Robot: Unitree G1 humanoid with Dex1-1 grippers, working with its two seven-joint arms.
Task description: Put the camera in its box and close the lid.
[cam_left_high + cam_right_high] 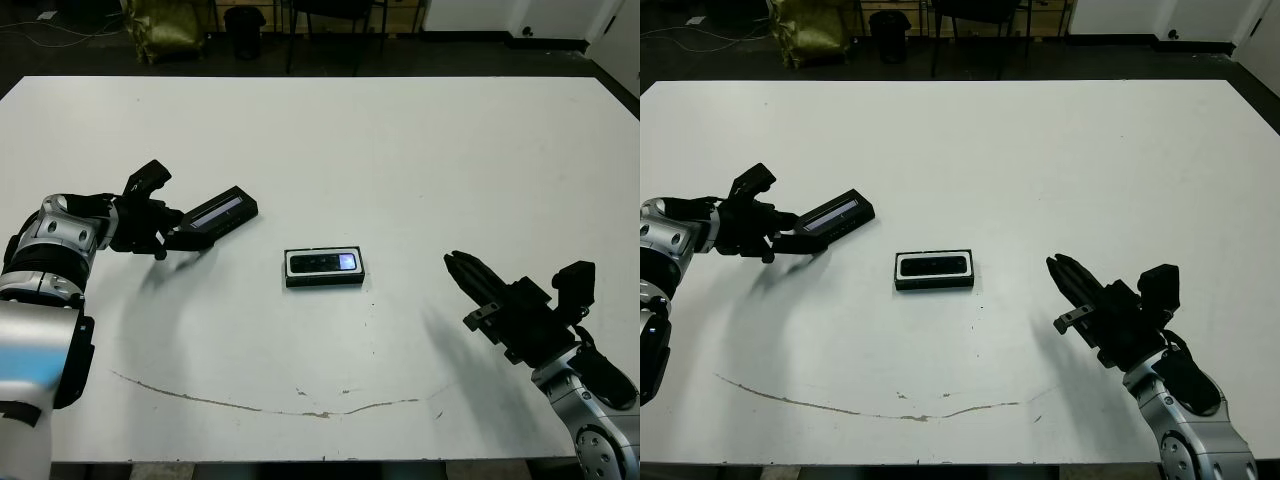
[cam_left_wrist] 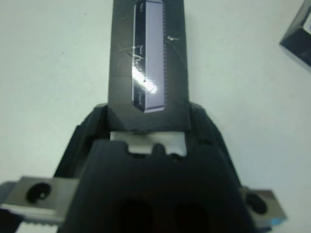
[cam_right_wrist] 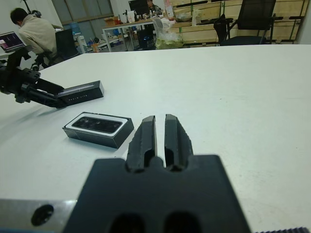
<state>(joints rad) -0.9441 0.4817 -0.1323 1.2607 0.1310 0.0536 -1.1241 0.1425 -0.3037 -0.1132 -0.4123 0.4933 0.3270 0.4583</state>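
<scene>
The lid (image 1: 222, 212), flat and black with a pale glossy stripe, is held at one end by my left gripper (image 1: 178, 234), shut on it. It rests on the table, left of the box. The left wrist view shows the lid (image 2: 148, 58) sticking out from between the fingers. The box (image 1: 323, 268), black with a white lining, lies at the table's middle. Inside it lies the camera (image 1: 322, 263), a slim black bar with a bluish patch at its right end. My right gripper (image 1: 458, 266) hovers to the box's right, shut on nothing, pointing past the box (image 3: 99, 128).
A thin dark crack line (image 1: 260, 405) runs across the white table (image 1: 400, 150) near its front edge. Beyond the far edge stand chairs (image 3: 252, 19) and desks, and a seated person (image 3: 34, 31) shows in the right wrist view.
</scene>
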